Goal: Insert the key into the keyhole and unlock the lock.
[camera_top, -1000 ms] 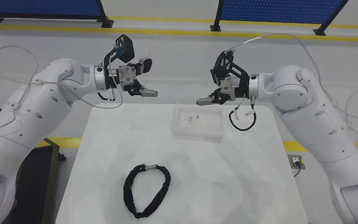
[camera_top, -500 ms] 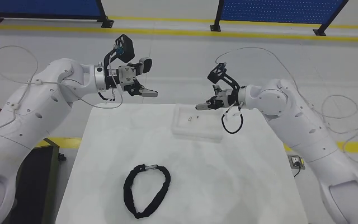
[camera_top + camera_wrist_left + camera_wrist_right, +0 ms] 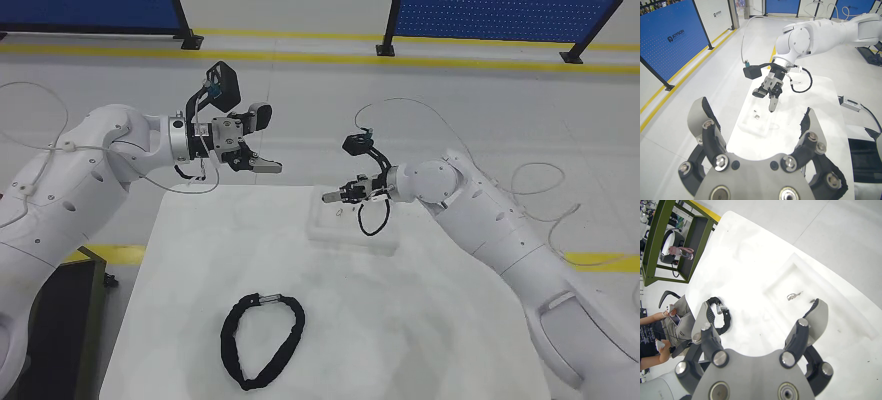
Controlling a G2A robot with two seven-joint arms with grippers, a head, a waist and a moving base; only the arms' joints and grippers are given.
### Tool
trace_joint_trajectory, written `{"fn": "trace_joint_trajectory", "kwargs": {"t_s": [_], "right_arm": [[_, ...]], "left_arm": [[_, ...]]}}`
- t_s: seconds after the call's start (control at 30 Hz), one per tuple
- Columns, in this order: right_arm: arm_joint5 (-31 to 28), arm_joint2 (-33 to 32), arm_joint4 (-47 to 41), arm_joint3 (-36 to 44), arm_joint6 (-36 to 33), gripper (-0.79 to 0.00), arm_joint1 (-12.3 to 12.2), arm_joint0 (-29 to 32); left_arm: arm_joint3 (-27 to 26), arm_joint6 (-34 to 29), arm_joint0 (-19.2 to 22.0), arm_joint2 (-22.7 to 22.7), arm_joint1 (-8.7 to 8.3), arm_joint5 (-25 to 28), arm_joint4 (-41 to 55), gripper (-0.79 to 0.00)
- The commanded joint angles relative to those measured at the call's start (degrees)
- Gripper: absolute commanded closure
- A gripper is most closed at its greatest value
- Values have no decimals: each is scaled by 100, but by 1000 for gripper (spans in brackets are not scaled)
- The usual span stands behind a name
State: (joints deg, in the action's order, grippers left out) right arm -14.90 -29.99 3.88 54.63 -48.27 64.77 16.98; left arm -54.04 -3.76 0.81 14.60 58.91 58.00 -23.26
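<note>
A small silver key (image 3: pixel 339 211) (image 3: pixel 793 296) (image 3: pixel 756 116) on a ring lies inside a shallow white tray (image 3: pixel 380 237) (image 3: pixel 848 306) at the table's far middle. A black fabric-covered chain lock (image 3: pixel 262 338) (image 3: pixel 723 315) with a metal cylinder lies in a loop on the near left of the table. My right gripper (image 3: pixel 332 196) (image 3: pixel 761 308) (image 3: pixel 765 101) hangs open high above the tray, still well above the key, holding nothing. My left gripper (image 3: pixel 262 165) (image 3: pixel 755 115) is open and empty, off the table's far left corner.
The white table (image 3: pixel 450 330) has free room between tray and lock. A green metal frame (image 3: pixel 662 256) stands off one side. A seated person with handheld controllers (image 3: pixel 660 332) is past the table's edge. Blue barrier panels (image 3: pixel 674 37) stand behind.
My right arm has swung left and forward, bringing its gripper from beyond the tray's right end to high above the tray. The left arm has not moved.
</note>
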Motion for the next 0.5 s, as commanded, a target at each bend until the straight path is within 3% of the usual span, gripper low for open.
{"fn": "trace_joint_trajectory", "kwargs": {"t_s": [0.0, 0.27, 0.47], "right_arm": [[141, 124, 36, -131, 93, -785, 137, -37], [798, 514, 183, -811, 320, -785, 657, -98], [876, 655, 152, -1329, 200, -785, 983, -133]], "left_arm": [[0, 0, 0, 0, 0, 0, 0, -785], [0, 0, 0, 0, 0, 0, 0, -785], [0, 0, 0, 0, 0, 0, 0, -785]]}}
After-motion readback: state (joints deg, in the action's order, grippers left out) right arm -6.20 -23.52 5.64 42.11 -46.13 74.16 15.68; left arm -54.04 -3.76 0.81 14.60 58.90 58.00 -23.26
